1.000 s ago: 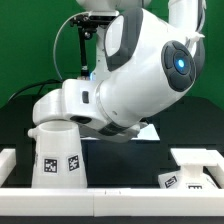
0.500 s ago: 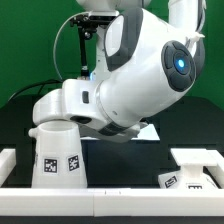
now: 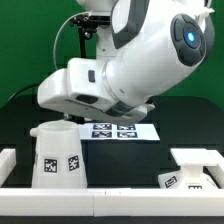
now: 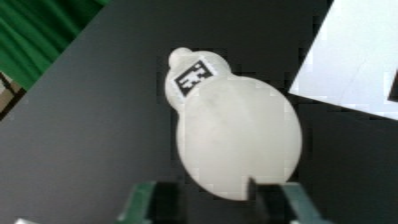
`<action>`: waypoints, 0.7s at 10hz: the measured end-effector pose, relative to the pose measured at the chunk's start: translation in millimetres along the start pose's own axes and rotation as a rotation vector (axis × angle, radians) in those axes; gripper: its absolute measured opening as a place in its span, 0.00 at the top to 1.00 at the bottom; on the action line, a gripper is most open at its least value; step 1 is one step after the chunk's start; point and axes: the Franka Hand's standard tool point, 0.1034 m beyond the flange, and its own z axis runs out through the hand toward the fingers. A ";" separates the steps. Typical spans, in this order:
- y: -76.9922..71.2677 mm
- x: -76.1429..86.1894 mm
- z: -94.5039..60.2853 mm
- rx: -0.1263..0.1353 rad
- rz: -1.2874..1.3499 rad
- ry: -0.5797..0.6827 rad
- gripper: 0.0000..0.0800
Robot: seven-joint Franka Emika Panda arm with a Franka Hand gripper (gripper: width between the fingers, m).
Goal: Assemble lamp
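Observation:
In the wrist view the white bulb [image 4: 231,130] lies on the black table, its narrow neck with a square tag pointing away from me. My gripper [image 4: 208,205] is nearly shut, the right one of its two green-padded fingers [image 4: 153,203] overlapping the bulb's round end in view, with a dark gap only at the left one. In the exterior view the large tapered shade [image 3: 58,152] stands wide end down at the front left, with tags on its side. The blocky base [image 3: 188,172] sits at the front right. The bulb is hidden there, but the gripper's fingers show just below the arm.
The marker board [image 3: 113,131] lies flat behind the shade, and shows in the wrist view [image 4: 356,60] beside the bulb. A white rail [image 3: 110,197] runs along the table's front edge. A green curtain hangs behind.
The arm's big body has risen and swung toward the exterior view's right, uncovering the marker board. The shade and the base have not moved.

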 end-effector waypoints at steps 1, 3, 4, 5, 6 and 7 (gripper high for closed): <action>1.7 0.8 4.1 0.003 0.003 0.001 0.60; 0.9 1.2 3.8 0.002 0.002 0.001 0.26; 1.0 1.1 4.0 0.002 0.002 0.001 0.26; -0.5 1.4 4.8 0.002 0.007 0.001 0.15; -8.2 1.9 10.8 0.001 0.011 0.002 0.13; -12.2 -1.2 18.9 0.005 0.005 -0.009 0.13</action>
